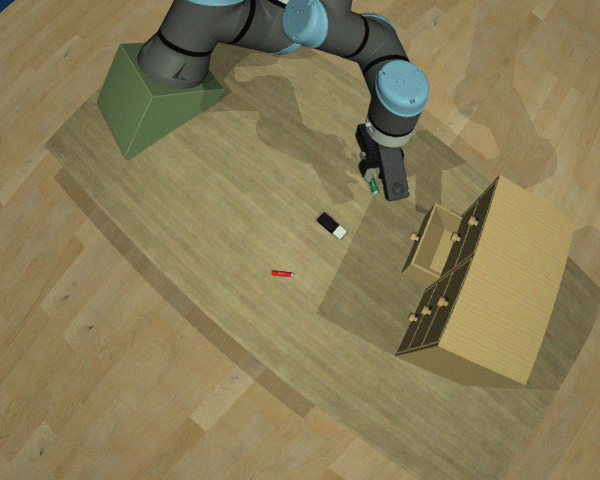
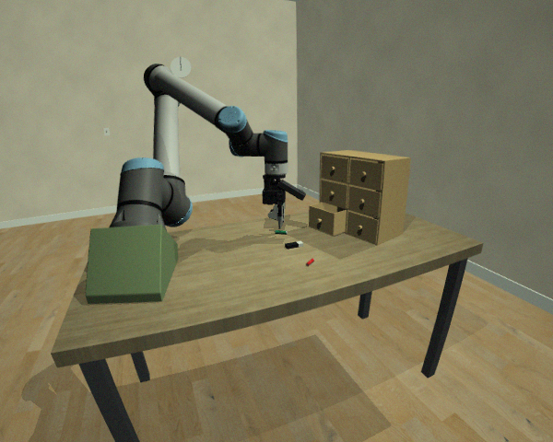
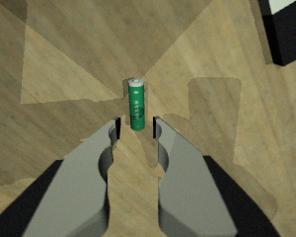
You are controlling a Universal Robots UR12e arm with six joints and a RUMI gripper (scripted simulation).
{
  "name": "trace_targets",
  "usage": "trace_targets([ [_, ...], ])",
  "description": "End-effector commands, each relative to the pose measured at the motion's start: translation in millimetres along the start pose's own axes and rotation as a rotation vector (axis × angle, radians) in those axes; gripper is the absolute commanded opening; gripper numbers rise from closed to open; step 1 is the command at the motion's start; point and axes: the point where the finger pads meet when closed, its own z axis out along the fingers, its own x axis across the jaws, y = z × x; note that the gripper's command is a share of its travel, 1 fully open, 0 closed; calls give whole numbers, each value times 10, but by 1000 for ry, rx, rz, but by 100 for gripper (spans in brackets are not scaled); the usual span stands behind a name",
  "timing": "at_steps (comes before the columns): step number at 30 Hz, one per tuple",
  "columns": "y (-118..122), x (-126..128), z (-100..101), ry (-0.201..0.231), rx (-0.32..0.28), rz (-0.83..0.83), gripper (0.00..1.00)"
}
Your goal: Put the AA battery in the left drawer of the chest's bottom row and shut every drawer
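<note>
A green battery lies on the table. My gripper points down just above it. The jaws are partly open with a narrow gap and hold nothing. In the wrist view the battery's near end shows between the fingertips, and the rest reaches beyond them. The chest stands upright. Its bottom-row left drawer is pulled partly out, and its visible inside looks empty. The other drawers look shut.
A black block with a white end lies between the green battery and a red cylinder. The green robot base stands at the table's other end from the chest.
</note>
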Motion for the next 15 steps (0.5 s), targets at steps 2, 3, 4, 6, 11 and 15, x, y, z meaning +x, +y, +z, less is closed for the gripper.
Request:
trace_targets([
  [2, 8, 2, 67, 0, -1, 1, 17],
  [3, 7, 1, 70, 0, -1, 1, 17],
  [4, 4, 0, 72, 0, -1, 1, 17],
  [6, -2, -3, 72, 0, 0, 0, 17],
  [11, -13, -5, 62, 0, 3, -1, 17],
  [15, -11, -5, 63, 0, 2, -1, 17],
])
